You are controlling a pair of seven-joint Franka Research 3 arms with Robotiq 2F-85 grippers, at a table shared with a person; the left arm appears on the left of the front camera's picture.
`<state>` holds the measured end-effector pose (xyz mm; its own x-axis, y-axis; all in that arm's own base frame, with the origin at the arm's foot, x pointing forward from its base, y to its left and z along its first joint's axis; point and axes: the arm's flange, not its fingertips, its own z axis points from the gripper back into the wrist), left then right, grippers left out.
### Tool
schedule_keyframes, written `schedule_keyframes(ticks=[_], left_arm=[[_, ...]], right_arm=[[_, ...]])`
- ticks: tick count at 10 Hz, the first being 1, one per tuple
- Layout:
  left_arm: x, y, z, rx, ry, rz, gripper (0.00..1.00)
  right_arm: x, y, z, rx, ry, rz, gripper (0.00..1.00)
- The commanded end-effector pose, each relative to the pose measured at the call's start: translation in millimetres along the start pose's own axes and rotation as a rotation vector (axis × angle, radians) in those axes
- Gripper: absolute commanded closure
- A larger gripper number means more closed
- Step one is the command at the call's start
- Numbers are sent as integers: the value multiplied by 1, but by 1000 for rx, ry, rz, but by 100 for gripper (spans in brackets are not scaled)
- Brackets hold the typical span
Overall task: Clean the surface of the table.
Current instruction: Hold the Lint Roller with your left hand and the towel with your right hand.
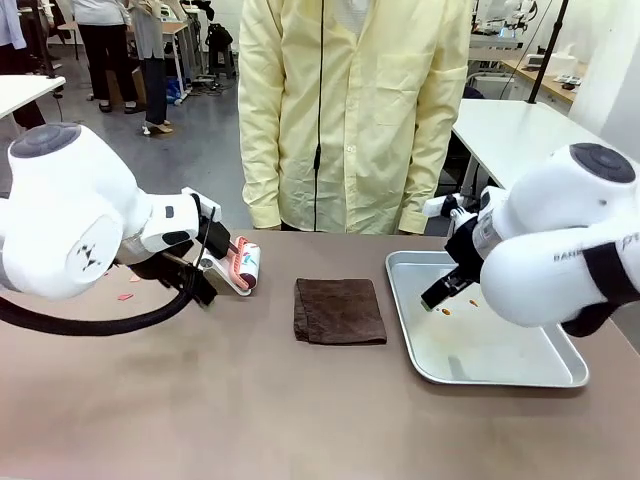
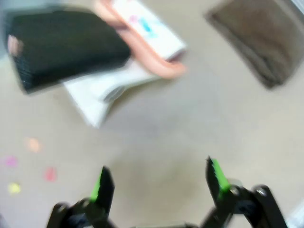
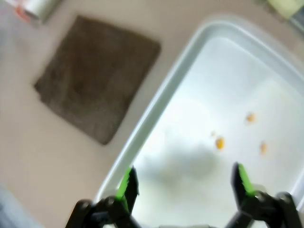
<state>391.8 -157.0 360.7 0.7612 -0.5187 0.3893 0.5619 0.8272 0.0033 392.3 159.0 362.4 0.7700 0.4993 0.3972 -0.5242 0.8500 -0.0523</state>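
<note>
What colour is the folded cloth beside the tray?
The cloth is dark brown; the front view shows it best.

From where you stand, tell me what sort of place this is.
Probably a robotics lab or workshop: white tables stand on a bare grey floor behind the person, and a bench with gear runs along the far right wall.

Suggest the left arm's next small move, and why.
Probably ease the left gripper forward to the black-handled tool and close on its handle. Its jaws stand open and empty just short of it, and coloured scraps lie on the table beside, so some tool seems needed.
</note>
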Motion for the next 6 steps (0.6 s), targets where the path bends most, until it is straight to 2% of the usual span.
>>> schedule_keyframes(ticks=[1,2,3,4,5,6], left_arm=[[-3,21,32,-247,179,176,0],[-4,25,43,-357,179,295,0],[-8,35,54,-495,160,371,0],[-18,51,66,-544,103,445,0],[-36,76,78,-644,35,499,0],[-61,101,96,-729,-70,544,0]], right_arm=[[1,-12,37,214,162,-299,0],[-4,-18,52,280,237,-423,0],[-12,-24,70,502,244,-476,0],[-27,-36,86,672,210,-573,0],[-46,-49,99,794,185,-671,0],[-74,-62,110,898,104,-749,0]])
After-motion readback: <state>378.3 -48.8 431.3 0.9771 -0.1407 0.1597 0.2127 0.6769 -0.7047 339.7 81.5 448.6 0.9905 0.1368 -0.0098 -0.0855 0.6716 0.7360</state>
